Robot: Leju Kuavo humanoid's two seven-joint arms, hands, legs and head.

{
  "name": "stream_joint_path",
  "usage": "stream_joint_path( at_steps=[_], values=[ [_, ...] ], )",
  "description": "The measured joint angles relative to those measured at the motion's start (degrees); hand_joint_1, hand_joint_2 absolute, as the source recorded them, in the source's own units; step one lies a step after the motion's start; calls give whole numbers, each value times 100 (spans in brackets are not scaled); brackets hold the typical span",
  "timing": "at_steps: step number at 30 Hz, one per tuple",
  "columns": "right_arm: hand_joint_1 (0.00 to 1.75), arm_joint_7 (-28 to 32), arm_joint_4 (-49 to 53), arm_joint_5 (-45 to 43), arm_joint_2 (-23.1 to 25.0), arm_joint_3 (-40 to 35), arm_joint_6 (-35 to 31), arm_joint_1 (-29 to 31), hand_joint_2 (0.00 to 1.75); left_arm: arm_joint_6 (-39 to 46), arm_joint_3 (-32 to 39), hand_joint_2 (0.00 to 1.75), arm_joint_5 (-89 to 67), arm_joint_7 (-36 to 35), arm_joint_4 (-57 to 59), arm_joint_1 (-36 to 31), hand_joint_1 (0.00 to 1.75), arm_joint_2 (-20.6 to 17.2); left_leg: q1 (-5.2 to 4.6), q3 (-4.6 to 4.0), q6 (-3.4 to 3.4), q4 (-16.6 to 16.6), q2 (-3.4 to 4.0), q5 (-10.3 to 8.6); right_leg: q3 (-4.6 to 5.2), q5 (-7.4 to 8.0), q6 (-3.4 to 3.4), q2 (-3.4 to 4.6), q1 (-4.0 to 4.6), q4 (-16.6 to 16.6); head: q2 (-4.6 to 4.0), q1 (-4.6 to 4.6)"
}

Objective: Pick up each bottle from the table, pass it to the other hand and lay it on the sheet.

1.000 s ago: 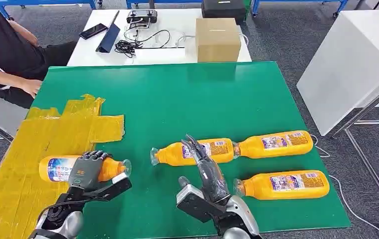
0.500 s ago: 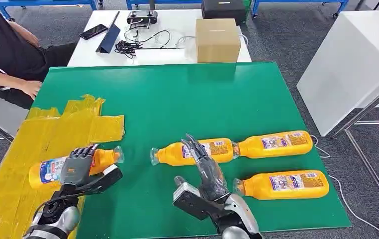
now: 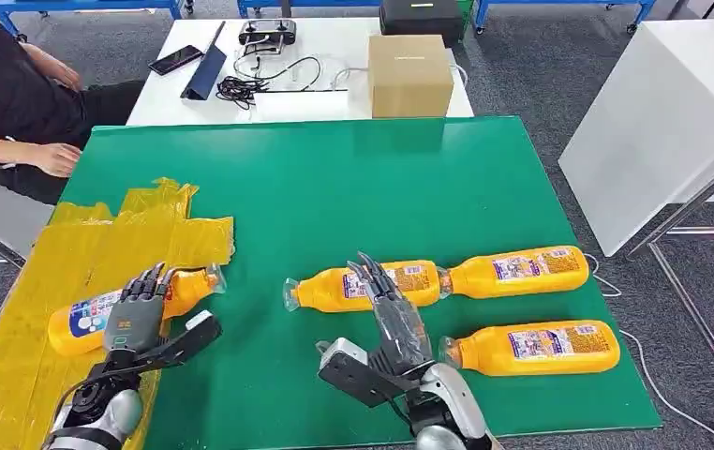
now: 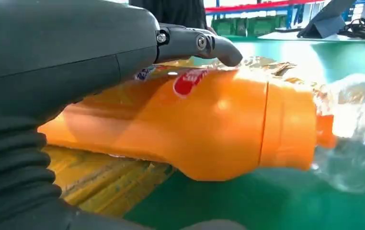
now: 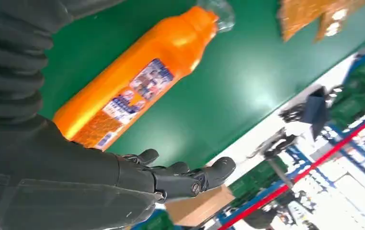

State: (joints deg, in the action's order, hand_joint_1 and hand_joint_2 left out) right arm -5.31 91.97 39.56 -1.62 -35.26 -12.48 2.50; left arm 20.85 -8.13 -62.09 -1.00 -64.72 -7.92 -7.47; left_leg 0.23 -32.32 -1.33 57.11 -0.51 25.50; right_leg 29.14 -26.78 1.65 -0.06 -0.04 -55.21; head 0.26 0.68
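An orange bottle (image 3: 81, 321) lies on the yellow sheet (image 3: 100, 244) at the left, its clear cap end pointing out over the green mat (image 3: 353, 187). My left hand (image 3: 140, 314) hovers over its neck end with fingers straightened and thumb spread aside, gripping nothing. The left wrist view has this bottle (image 4: 195, 124) resting on the sheet under my fingers (image 4: 199, 43). Three more orange bottles lie on the mat: one in the middle (image 3: 334, 289), one behind it to the right (image 3: 517, 270), one at the near right (image 3: 536, 347). My right hand (image 3: 391, 323) is open just near of the middle bottle (image 5: 132, 91).
A person sits at the far left with a forearm (image 3: 25, 155) near the mat's corner. Behind the mat a white table carries a cardboard box (image 3: 409, 73), a phone and cables. A white block (image 3: 662, 122) stands at the right.
My left hand has moved left with the bottle, laid it on the sheet and opened its fingers. The right hand has come down a little.
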Motion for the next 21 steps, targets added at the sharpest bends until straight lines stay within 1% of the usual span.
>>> stream_joint_path(
  at_steps=[6,9,11,12,13,15,16,21],
  values=[
    [0,-245,-105,280,24,88,-9,-12,175,-50,68,0,409,89,-680,333,0,127,1,-3,0,1,-1,0,5,0,0,0,0,0,0,0],
    [0,-410,-124,556,31,172,-15,-35,175,-69,105,0,1046,289,-1111,448,0,256,-1,-5,0,2,-1,0,7,0,0,0,0,0,0,2],
    [0,-711,-138,1004,6,230,-39,-73,175,-348,164,0,2011,966,-1487,575,0,484,-4,-8,-1,2,-1,1,8,0,1,0,-3,1,0,-2],
    [0,-837,-142,1222,-66,293,-39,-109,175,-534,232,0,3050,1516,-1841,712,0,648,-10,-9,-2,3,-2,1,9,0,1,-1,-6,1,0,-2],
    [0,-846,-146,1303,-142,346,-30,-132,175,-645,234,0,4063,1817,-2145,849,0,825,-14,-11,-4,3,-3,3,8,0,1,-2,-10,2,0,0],
    [0,-809,-201,1348,-306,457,54,-106,175,-845,109,0,5999,2165,-2678,1048,0,1075,-16,-16,-6,3,-1,4,9,1,3,-1,-12,3,0,9],
    [0,-789,-256,1375,-348,485,110,-45,175,-945,46,0,6615,2236,-2875,1134,0,1136,-18,-16,-7,3,3,5,12,3,6,2,-13,5,0,7],
    [0,-824,-628,1547,-452,470,422,314,175,-1384,-125,0,7164,2395,-3309,1338,0,1316,-14,-14,-7,5,-7,0,13,5,7,-4,-10,5,0,0]
  ],
)
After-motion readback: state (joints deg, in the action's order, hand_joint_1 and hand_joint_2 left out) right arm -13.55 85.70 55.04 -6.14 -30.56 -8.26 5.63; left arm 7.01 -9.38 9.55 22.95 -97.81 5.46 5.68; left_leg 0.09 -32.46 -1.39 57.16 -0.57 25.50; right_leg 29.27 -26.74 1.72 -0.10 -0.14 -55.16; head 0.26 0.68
